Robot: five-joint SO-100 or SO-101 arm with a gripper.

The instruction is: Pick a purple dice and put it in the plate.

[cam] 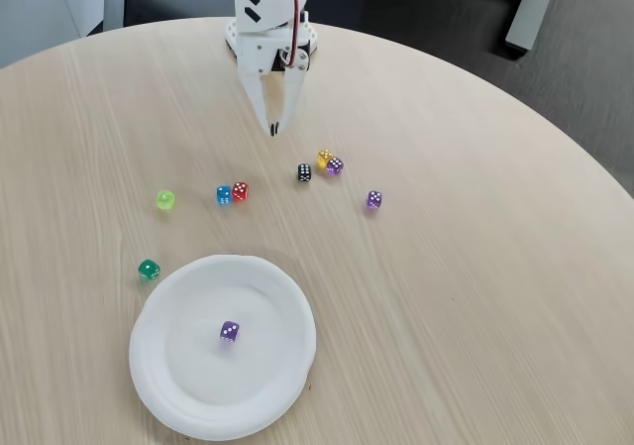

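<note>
Pale wood-grain table fills the fixed view. Near its front edge sits the plate, already holding the purple dice, a deep violet translucent cube with white pips. By the far edge, the gripper hangs with fingers together and empty, so placing looks done; only parking remains.

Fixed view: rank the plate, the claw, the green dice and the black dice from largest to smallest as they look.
1. plate
2. claw, shut
3. green dice and black dice: they look about alike; the green one lies nearer the camera, so I will not rank them.
</note>
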